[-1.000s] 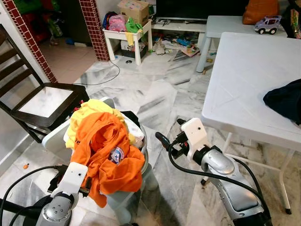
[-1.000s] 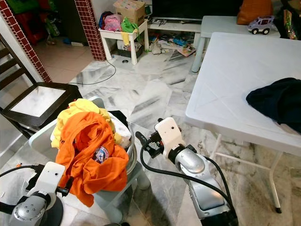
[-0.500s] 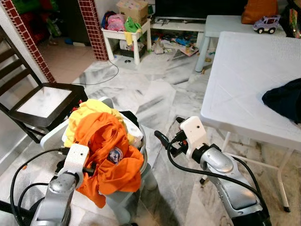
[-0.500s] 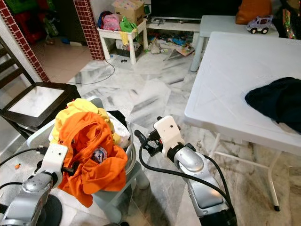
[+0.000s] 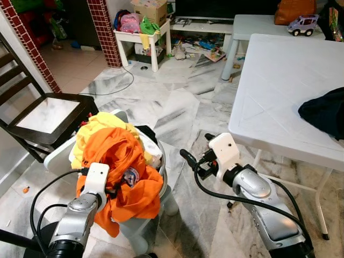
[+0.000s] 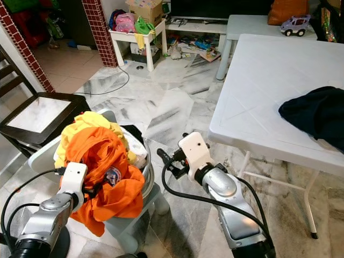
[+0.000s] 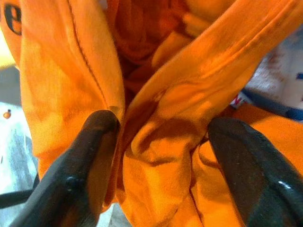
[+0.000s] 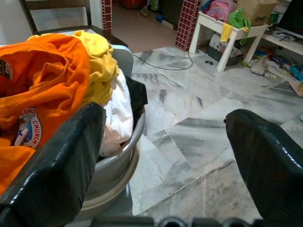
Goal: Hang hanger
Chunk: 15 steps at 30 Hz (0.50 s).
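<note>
A grey laundry basket (image 5: 58,157) stands on a small plastic chair in front of me, heaped with an orange shirt (image 5: 122,161), a yellow garment (image 5: 94,128) and some white cloth (image 5: 154,149). My left gripper (image 7: 161,142) is open and pushed into the orange shirt, with folds of it between the two fingers (image 7: 92,161). My right gripper (image 5: 195,149) is open in the air just right of the basket and holds nothing. In the right wrist view the basket rim (image 8: 135,137) lies beside one finger (image 8: 61,161).
A white table (image 5: 279,80) with a dark garment (image 5: 325,110) stands at the right, its legs beside my right arm. A dark wooden chair (image 5: 45,110) is at the left. A small cluttered white table (image 5: 142,35) and a toy car (image 5: 303,24) are at the back.
My left gripper has come down a little from beside the basket and gone forward into the orange shirt. The right gripper has barely moved. The camera has shifted a little.
</note>
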Motion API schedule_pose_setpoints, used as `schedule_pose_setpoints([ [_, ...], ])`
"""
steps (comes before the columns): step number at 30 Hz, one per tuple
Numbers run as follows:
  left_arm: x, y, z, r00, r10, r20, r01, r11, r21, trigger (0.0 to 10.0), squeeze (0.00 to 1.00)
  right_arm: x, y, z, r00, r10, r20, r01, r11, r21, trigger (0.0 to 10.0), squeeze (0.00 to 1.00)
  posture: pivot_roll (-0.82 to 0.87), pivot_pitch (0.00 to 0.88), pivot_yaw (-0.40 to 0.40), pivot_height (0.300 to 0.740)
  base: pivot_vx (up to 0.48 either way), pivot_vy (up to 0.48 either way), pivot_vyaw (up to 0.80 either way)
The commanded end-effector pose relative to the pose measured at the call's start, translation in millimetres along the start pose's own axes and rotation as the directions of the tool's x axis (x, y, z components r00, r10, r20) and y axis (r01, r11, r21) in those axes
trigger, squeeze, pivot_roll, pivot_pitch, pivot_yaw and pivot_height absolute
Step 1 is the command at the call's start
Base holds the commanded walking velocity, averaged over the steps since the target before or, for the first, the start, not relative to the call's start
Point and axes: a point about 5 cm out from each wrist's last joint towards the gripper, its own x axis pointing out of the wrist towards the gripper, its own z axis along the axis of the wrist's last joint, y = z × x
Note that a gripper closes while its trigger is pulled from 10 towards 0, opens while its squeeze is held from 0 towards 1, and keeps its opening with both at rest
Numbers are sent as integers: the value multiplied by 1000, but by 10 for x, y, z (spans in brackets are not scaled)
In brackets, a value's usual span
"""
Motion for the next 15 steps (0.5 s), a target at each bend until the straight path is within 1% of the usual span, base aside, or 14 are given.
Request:
schedule_pose_setpoints([
  [1, 5, 91, 23, 1000, 26, 9, -26, 1000, 1, 4549, 0, -29, -11, 23, 1000, -4, 7, 4, 1000, 1, 10000, 0, -121, 100, 73, 740, 0, 0, 0],
  [2, 11, 117, 24, 999, 40, 13, -40, 999, 4, 4627, 0, -32, -11, 22, 1000, -3, 5, 3, 1000, 0, 10000, 0, -120, 99, 71, 740, 0, 0, 0],
  [4, 15, 143, 32, 998, 56, 19, -56, 998, 8, 4392, 0, -33, -11, 23, 1000, -3, 5, 3, 1000, 0, 10000, 0, -120, 99, 71, 740, 0, 0, 0],
  [5, 17, 165, 45, 997, 69, 26, -69, 997, 14, 4863, 0, -31, -10, 27, 1000, -3, 6, 3, 1000, 0, 10000, 0, -120, 99, 71, 740, 0, 0, 0],
  [6, 17, 176, 53, 997, 76, 30, -76, 997, 21, 10000, 0, -29, -9, 30, 1000, -3, 6, 3, 1000, -1, 10000, 0, -120, 99, 71, 740, 0, 0, 0],
  [11, 33, 198, 84, 995, 89, 47, -90, 996, 24, 10000, 0, -18, -15, 37, 1000, -3, 9, 3, 1000, -2, 10000, 0, -121, 95, 70, 740, 0, 0, 0],
  [12, 43, 202, 103, 994, 95, 56, -96, 995, 17, 3725, 0, -16, -17, 40, 1000, -4, 10, 4, 1000, -3, 10000, 0, -121, 95, 70, 740, 0, 0, 0],
  [13, 47, 210, 117, 993, 105, 62, -106, 994, 15, 3059, 0, -15, -19, 42, 1000, -5, 11, 5, 1000, -3, 10000, 0, -122, 95, 71, 740, 0, 0, 0],
  [14, 51, 217, 134, 991, 114, 70, -115, 993, 13, 235, 0, -15, -21, 44, 1000, -5, 11, 5, 1000, -4, 10000, 0, -122, 95, 71, 740, 0, 0, 0],
  [15, 53, 219, 144, 990, 118, 74, -119, 993, 11, 0, 0, -16, -24, 44, 1000, -6, 11, 6, 1000, -5, 10000, 0, -122, 95, 71, 740, 0, 0, 0],
])
